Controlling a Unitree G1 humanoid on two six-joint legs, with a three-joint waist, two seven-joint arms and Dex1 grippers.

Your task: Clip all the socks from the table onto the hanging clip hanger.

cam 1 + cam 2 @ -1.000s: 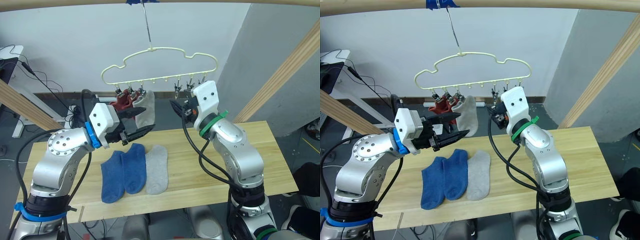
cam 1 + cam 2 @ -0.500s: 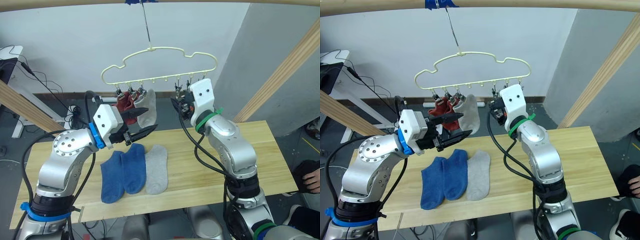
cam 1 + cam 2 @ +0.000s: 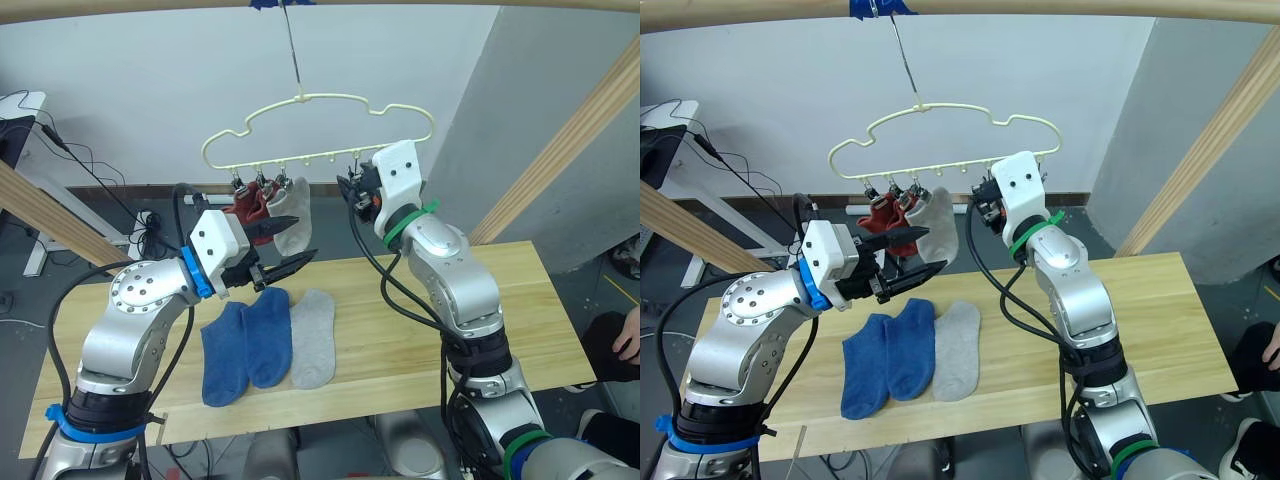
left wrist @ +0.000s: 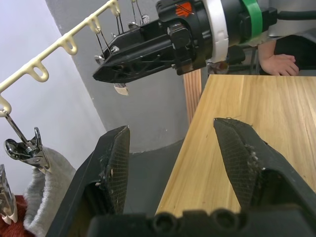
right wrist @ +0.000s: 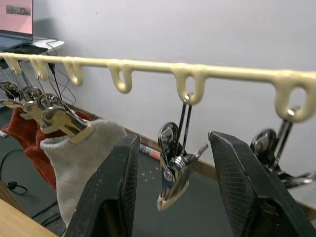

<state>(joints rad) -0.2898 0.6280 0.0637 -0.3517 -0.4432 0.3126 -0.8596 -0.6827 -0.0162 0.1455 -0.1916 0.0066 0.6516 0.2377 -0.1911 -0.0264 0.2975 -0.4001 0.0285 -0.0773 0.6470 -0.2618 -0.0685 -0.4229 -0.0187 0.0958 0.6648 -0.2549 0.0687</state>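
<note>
Hanging from a wooden pole [image 3: 320, 3] by its long hook, the hanger [image 3: 318, 125] runs its long axis left to right, clips dangling below. At its left end two red socks [image 3: 246, 207] and one grey sock [image 3: 290, 222] are already clipped, toes downward. In front of and just below them the left gripper [image 3: 282, 246] hovers over the table [image 3: 520, 310], its fingers spread wide and empty, pointing right toward the other arm. Loose cables [image 3: 90, 165] trail behind the left arm, and a slanted wooden beam [image 3: 45, 212] crosses at far left.

On the table beneath, three socks lie side by side, touching, with toes toward the robot: two blue socks [image 3: 244, 345], then a grey one [image 3: 314, 338].

Further right, the right gripper [image 3: 347, 192] is raised to the clips near the hanger's middle, pointing left. Its wrist view shows the fingers [image 5: 111, 197] spread apart with a free metal clip [image 5: 173, 165] hanging between them, untouched, and the clipped grey sock off to one side; the eye views do not make that gap plain. The left wrist view shows the right gripper's black tip [image 4: 138, 49] beside the hanger bar, and a person's hand [image 4: 281, 63] resting beyond the table's far edge. Another beam [image 3: 560, 150] slants at right.
</note>
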